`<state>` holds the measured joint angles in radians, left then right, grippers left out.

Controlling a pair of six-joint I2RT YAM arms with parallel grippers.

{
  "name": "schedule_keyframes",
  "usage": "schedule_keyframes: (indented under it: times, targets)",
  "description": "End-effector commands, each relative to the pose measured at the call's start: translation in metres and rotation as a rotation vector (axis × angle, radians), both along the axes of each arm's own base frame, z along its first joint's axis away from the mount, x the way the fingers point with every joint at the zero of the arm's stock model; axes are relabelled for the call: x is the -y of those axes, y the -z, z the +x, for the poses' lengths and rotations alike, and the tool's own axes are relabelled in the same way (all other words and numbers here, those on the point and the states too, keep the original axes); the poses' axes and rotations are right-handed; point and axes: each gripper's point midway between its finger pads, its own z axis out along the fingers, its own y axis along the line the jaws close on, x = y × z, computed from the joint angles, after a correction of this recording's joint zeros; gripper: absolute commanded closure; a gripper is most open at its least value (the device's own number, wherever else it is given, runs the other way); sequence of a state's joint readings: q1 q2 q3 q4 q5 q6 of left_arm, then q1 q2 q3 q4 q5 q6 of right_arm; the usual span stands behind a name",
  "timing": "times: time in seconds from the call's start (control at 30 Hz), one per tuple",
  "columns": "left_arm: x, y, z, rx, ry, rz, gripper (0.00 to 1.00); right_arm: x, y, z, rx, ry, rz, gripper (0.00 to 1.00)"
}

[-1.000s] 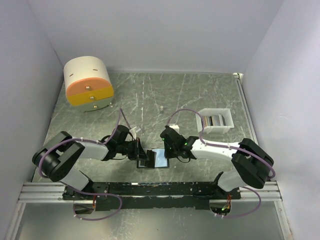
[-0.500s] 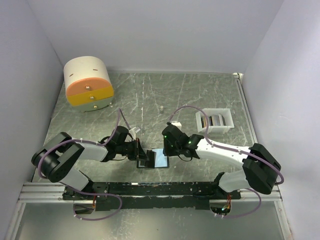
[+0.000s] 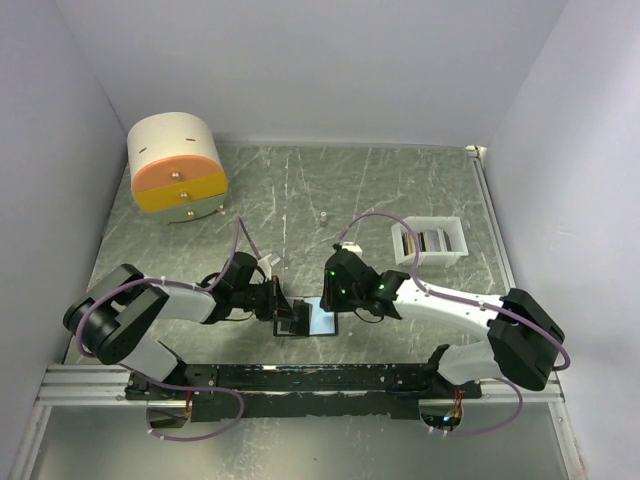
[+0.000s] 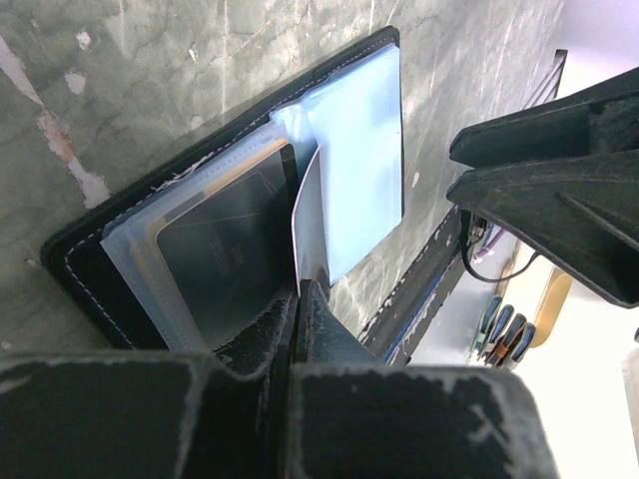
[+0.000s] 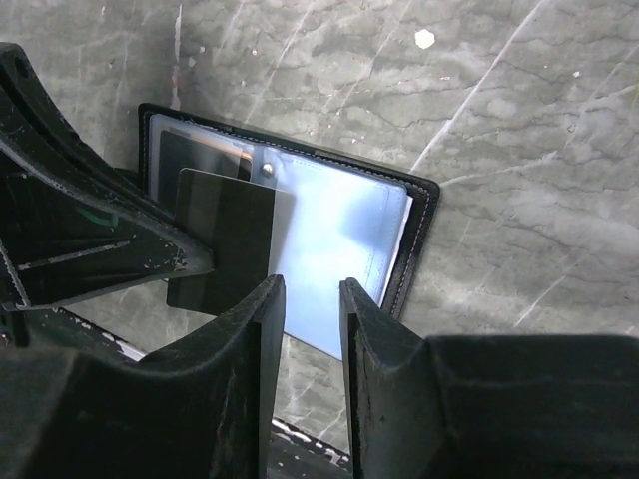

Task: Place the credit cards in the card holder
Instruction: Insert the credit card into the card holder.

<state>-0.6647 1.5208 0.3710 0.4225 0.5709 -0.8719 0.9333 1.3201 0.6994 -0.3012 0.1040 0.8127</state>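
The black card holder point(image 3: 322, 318) lies open on the table between the two arms, its bluish-grey pockets point(image 5: 344, 235) facing up. A dark credit card point(image 4: 215, 254) sits in its left pocket. My left gripper point(image 4: 300, 289) is shut on another dark credit card point(image 5: 225, 239) and holds it on edge over the fold of the holder point(image 4: 364, 150). The held card shows edge-on in the left wrist view point(image 4: 310, 210). My right gripper point(image 5: 312, 294) is open and empty just above the right pocket. In the top view the left gripper point(image 3: 290, 316) and right gripper point(image 3: 333, 302) flank the holder.
A white open-topped tray point(image 3: 430, 240) with several more cards stands at the right. A round cream-and-orange drawer box point(image 3: 175, 165) stands at the back left. A small white object point(image 3: 324, 215) sits mid-table. The black mounting rail point(image 3: 300, 378) runs along the near edge.
The right arm's elbow has swung out to the right and its gripper has shifted slightly over the holder. The left gripper has kept still with the card.
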Motion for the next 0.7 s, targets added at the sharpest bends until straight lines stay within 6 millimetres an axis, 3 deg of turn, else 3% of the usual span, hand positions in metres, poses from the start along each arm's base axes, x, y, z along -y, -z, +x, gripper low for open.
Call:
schedule_keyframes:
  times: [0.0,0.2,0.67]
  targets:
    - [-0.012,0.021,0.005,-0.001,-0.045,0.100,0.93,-0.006,0.000,0.001,0.017,-0.016,0.028,0.71]
    - [-0.011,0.016,0.003,0.006,-0.064,0.063,0.93,0.011,0.006,0.007,0.028,0.000,-0.098,0.70]
    - [-0.015,0.021,0.006,0.004,-0.099,0.087,0.93,0.019,0.041,-0.011,-0.053,-0.021,-0.121,0.73]
